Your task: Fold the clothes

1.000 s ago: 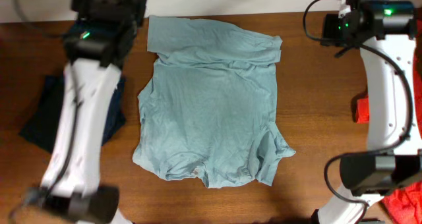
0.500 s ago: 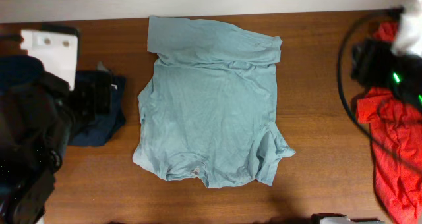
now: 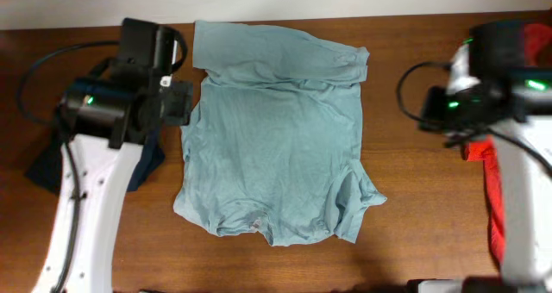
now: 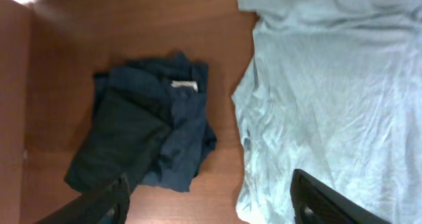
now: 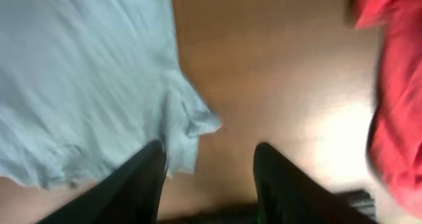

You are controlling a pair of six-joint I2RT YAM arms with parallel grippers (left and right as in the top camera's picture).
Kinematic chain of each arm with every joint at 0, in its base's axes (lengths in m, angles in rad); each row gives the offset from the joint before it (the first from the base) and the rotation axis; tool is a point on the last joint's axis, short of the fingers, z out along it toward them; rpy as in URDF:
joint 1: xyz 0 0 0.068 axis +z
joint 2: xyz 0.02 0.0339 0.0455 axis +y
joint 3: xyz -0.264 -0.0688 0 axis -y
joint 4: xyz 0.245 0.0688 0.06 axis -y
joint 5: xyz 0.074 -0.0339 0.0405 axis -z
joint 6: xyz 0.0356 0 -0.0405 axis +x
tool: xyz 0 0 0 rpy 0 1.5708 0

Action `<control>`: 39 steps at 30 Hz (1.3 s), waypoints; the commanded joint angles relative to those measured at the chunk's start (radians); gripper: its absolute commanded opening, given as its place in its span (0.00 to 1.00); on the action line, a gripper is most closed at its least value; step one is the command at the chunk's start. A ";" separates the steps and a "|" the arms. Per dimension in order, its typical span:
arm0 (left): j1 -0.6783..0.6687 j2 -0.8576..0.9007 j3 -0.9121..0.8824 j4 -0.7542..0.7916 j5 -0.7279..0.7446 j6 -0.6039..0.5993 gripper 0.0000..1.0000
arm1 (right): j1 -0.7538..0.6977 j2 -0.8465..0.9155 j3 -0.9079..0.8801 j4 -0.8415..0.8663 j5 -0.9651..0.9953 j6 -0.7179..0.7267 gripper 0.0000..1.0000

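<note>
The clothes, a pale grey-blue T-shirt (image 3: 276,129), lie spread flat in the middle of the table, neck end towards the near edge and sleeves sticking out at the lower corners. In the left wrist view my left gripper (image 4: 211,207) is open above bare wood, between the navy garment and the shirt's left edge (image 4: 330,99); nothing is between its fingers. My right gripper (image 5: 211,181) is open too, blurred, hovering just beside the shirt's right sleeve (image 5: 194,122) without touching it. In the overhead view the left arm (image 3: 129,103) stands at the shirt's left side and the right arm (image 3: 483,95) further off to its right.
A crumpled dark navy garment (image 4: 145,132) lies left of the shirt, partly under the left arm (image 3: 43,168). A red-orange garment (image 5: 395,85) lies at the table's right edge, behind the right arm (image 3: 493,207). Bare wood shows between the shirt and both garments.
Both arms have swung about quickly over the last second. The left arm now reaches to the shirt's left edge and the right arm stands at the right side. The shirt has not moved.
</note>
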 commanded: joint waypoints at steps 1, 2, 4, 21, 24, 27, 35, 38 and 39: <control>0.000 0.014 0.003 0.010 0.003 -0.021 0.77 | 0.005 0.051 -0.238 0.077 -0.051 0.009 0.50; 0.000 0.014 0.003 0.013 0.003 -0.021 0.77 | 0.005 0.060 -0.286 0.106 -0.056 0.009 0.53; 0.000 0.013 0.003 0.018 0.003 -0.021 0.77 | 0.005 0.078 -0.390 0.171 -0.076 0.009 0.58; 0.000 0.012 0.003 0.043 0.003 -0.021 0.78 | 0.005 0.107 -0.902 0.599 -0.321 0.008 0.57; 0.000 0.012 0.003 0.045 0.003 -0.021 0.78 | 0.005 0.107 -0.905 0.621 -0.334 0.005 0.35; 0.000 0.012 0.003 0.044 0.003 -0.020 0.78 | 0.003 0.107 -0.898 0.616 -0.274 0.006 0.16; 0.000 0.012 0.003 0.047 0.003 -0.021 0.78 | 0.003 0.107 -0.764 0.519 0.232 0.171 0.04; 0.000 0.012 0.003 0.047 0.003 -0.021 0.78 | 0.003 0.107 -0.695 0.462 0.430 0.301 0.04; 0.000 0.012 0.003 0.047 0.003 -0.021 0.78 | 0.003 0.107 -0.670 0.452 0.488 0.337 0.04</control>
